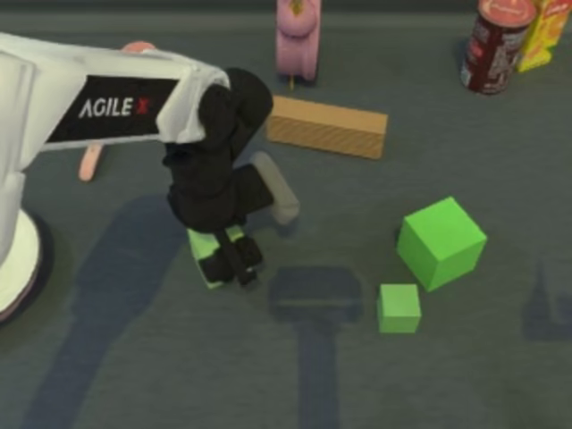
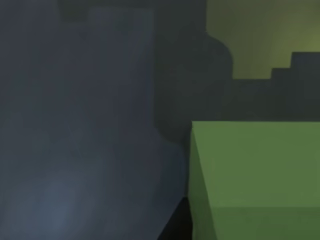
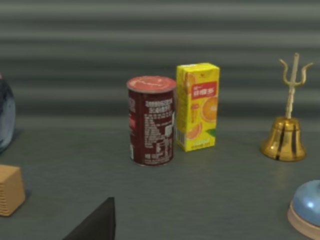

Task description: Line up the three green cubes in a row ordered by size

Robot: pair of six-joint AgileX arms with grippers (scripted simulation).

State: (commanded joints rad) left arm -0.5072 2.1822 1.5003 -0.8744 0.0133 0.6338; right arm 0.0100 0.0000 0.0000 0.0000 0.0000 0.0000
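Observation:
The large bright green cube sits right of the table's middle. The small green cube lies just in front of it, slightly to the left. The medium paler green cube is left of centre, mostly hidden under my left arm. My left gripper comes down over this cube and is shut on it. In the left wrist view the cube fills the frame's lower right, with one dark finger against its side. My right arm is out of the top view; a dark part of my right gripper shows in the right wrist view.
A long tan wooden block lies behind the left arm, with a pink toy farther back. At the back right are a red can and a yellow juice carton. A brass bell and a blue dome show in the right wrist view.

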